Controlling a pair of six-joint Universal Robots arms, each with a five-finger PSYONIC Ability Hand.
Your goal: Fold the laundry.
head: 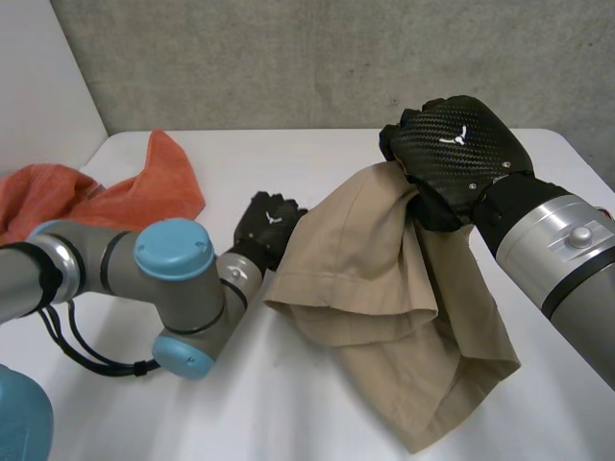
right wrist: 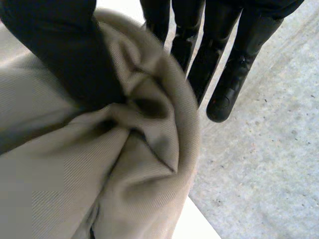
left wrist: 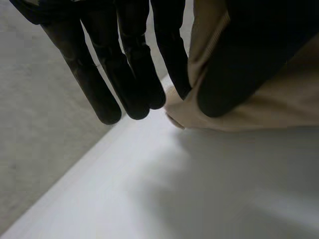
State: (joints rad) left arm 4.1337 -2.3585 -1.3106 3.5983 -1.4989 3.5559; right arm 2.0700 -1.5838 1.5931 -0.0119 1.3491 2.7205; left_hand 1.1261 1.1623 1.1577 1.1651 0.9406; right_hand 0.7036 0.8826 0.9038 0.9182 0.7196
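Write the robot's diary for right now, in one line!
beige cloth: half raised off table | right hand: pinching its top, held high | left hand: pinching its edge, low | orange towel: aside, untouched

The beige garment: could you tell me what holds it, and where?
The right hand pinches the beige garment by its bunched top; the left hand, a side edge.

I am at a white table (head: 288, 413). Its top is smooth and bright. Behind the table, along its far edge, is a grey wall (head: 317, 58) that looks rough, like stone. Beside the table's far left corner is a plain white wall (head: 38, 86). Past the table's edge I see more grey with little specks (right wrist: 264, 164).
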